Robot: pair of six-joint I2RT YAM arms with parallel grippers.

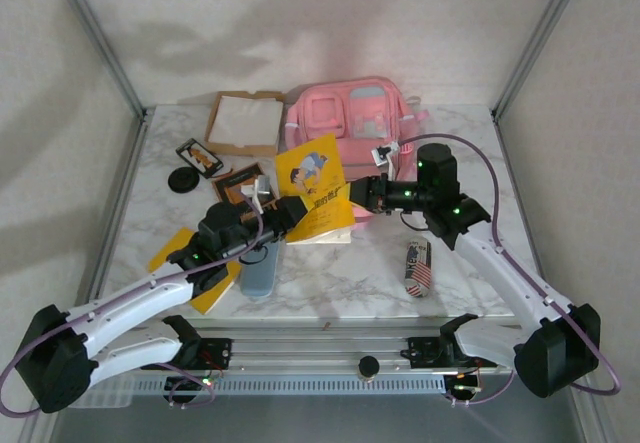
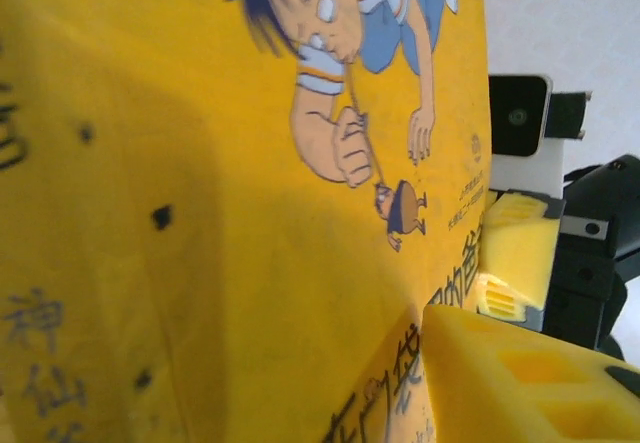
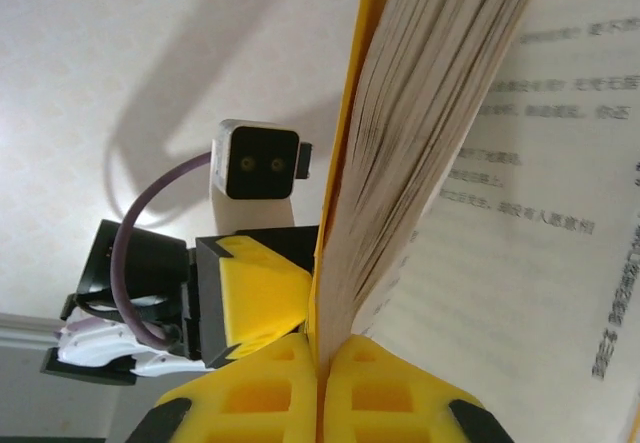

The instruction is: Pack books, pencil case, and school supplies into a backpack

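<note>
Holding the big yellow book (image 1: 310,173) tilted up just in front of the backpack (image 1: 345,113): right claw (image 3: 320,383) clamped on its edge, left claw (image 1: 290,210) opposite, can't tell its grip.

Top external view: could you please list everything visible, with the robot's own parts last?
backpack: one, pink, far middle
cardboard tray: one, brown, left of backpack
large yellow book: one, raised between grippers
dark brown book: one, left of centre
smaller yellow book: one, near left
grey-blue case: one, near centre
flag-patterned pouch: one, near right
black disc: one, far left
picture card: one, black-edged, by disc
left gripper: one, black, beside book
right gripper: one, black, shut on book
</note>
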